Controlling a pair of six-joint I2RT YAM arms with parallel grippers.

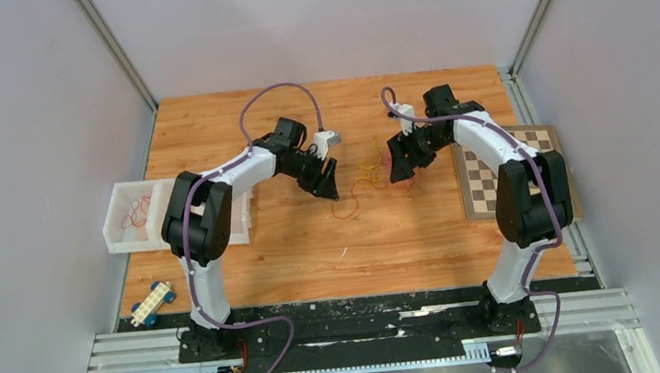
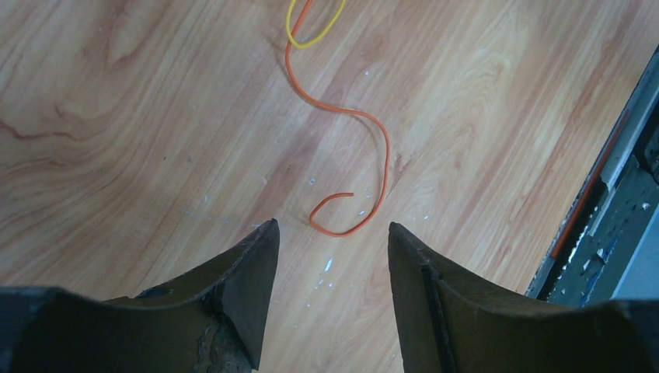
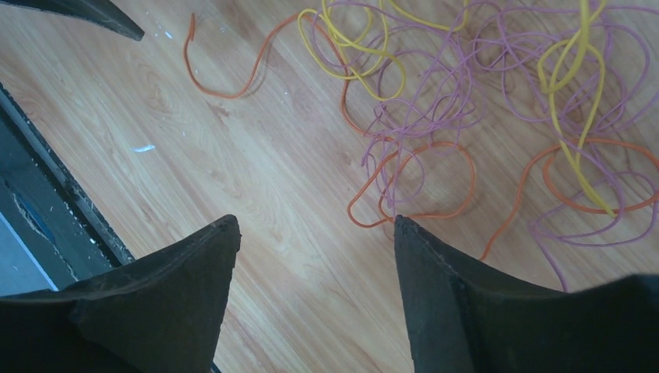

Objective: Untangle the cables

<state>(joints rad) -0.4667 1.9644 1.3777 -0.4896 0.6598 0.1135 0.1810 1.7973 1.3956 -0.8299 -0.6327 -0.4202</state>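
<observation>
**Item 1, cables** (image 1: pixel 364 175): 1 loose tangle of thin orange, yellow and pink strands, flat at the middle of the tabletop (image 1: pixel 315 253), between the 2 hands. The pink strands (image 3: pixel 482 47) are the densest part, with yellow threaded through them. An orange tail (image 2: pixel 386 167) runs out toward the left hand and ends in a small hook.

**Item 2, left hand** (image 2: pixel 330 227): fingers partly spread, nothing between them. The hook lies just ahead of the gap.

**Item 3, right hand** (image 3: pixel 315 221): fingers partly spread, holding nothing. An orange loop (image 3: pixel 451 145), crossed by pink, lies just beside the finger on the right of the wrist view.

**Item 4, white bin** (image 1: pixel 127 228): at the left edge, red strands inside, well apart from the tangle.

**Hazards, as judged:**
- The right hand may pinch orange and pink together where they cross, so a pull would tighten the knot instead of freeing 1 strand.
- Strands this thin and flat may slip out from between the fingers, or the fingers may meet above them.
- A pull on the orange tail may drag the whole heap if nothing anchors the far side.
- Both hands may seize the same orange cable and stretch it without separating anything.
</observation>
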